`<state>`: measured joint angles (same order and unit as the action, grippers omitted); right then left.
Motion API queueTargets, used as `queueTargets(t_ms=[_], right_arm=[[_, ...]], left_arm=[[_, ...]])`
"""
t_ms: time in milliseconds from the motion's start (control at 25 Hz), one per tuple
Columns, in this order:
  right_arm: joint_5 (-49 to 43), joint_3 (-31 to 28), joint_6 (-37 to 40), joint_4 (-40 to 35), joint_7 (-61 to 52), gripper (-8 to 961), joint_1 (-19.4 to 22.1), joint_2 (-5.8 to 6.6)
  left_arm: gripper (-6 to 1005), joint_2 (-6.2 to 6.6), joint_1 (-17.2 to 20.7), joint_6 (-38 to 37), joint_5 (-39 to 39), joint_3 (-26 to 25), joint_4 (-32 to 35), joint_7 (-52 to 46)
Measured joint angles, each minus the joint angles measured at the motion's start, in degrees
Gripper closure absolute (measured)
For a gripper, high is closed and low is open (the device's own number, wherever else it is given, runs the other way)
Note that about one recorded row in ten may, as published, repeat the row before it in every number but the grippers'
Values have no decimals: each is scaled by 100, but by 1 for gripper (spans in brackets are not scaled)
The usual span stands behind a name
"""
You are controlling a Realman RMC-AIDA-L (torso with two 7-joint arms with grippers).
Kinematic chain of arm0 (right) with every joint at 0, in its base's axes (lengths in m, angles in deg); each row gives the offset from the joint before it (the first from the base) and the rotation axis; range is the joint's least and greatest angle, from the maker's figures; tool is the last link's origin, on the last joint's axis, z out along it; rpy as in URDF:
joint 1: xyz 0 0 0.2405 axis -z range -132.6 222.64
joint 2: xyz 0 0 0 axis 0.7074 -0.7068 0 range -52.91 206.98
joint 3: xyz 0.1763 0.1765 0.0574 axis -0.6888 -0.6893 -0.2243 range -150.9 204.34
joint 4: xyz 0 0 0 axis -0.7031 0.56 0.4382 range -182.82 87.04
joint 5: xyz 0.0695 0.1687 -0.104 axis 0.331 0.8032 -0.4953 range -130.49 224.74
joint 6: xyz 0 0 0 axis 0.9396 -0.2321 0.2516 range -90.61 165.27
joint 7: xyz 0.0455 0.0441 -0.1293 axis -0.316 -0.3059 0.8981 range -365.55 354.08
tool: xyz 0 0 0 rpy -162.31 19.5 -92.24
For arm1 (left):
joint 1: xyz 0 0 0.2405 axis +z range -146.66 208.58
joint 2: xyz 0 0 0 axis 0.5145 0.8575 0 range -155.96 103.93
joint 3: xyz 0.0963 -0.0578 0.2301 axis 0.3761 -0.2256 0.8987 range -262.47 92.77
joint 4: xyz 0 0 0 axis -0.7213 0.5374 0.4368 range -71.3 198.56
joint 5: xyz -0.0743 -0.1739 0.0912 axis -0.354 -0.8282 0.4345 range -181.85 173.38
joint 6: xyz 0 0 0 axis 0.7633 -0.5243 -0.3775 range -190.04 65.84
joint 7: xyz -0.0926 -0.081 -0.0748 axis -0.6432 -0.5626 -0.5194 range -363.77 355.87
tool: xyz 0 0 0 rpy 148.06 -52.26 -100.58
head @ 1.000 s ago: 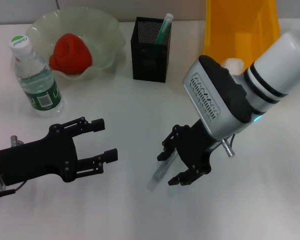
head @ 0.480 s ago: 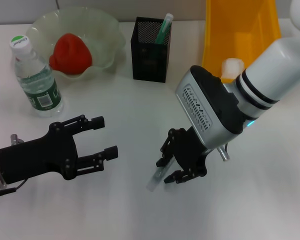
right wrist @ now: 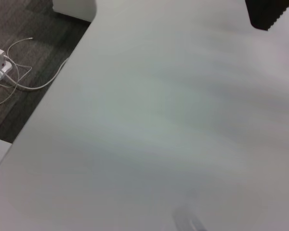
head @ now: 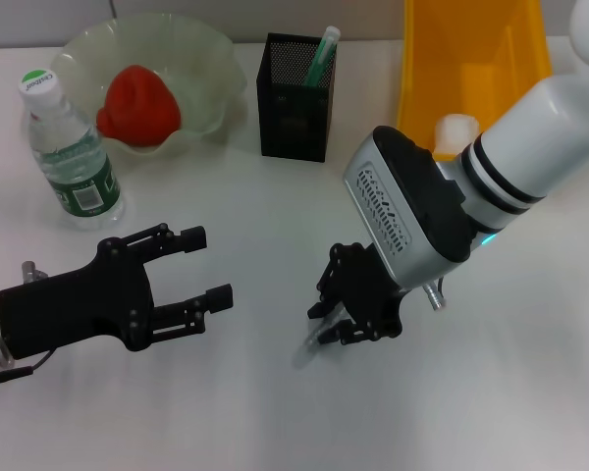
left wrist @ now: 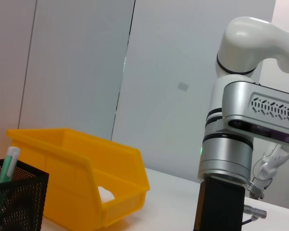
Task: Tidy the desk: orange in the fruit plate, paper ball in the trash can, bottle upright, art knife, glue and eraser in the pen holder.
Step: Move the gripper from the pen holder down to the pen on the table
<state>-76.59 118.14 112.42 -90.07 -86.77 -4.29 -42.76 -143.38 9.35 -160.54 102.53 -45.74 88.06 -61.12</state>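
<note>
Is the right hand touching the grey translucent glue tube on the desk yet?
Touching. In the head view the right hand has its fingers closed around the upper end of the grey translucent glue tube, whose lower end sticks out toward the white desk.

At the far left of the desk (head: 275, 216) the fruit plate (head: 216, 78) is set with the orange (head: 137, 106) in it, and the bottle (head: 69, 152) is stood upright just in front of the plate's left edge. To the right of the plate the pen holder (head: 294, 113) is placed with the art knife (head: 321, 54) upright in it, and farther right the trash can (head: 471, 59) is found with the paper ball (head: 456, 130) in it. Nearer the front, the left gripper (head: 191, 277) is held over the desk's left side, while the right gripper (head: 342, 312) is lowered at the middle onto the glue (head: 312, 345), which lies on the desk.
</note>
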Motion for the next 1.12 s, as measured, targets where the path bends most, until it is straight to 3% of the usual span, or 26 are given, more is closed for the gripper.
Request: queueTargets(t_ms=[1120], right_arm=[[74, 240, -306, 20, -58, 781, -20, 3]], left_arm=[[213, 4, -36, -18, -4, -90, 2, 3]])
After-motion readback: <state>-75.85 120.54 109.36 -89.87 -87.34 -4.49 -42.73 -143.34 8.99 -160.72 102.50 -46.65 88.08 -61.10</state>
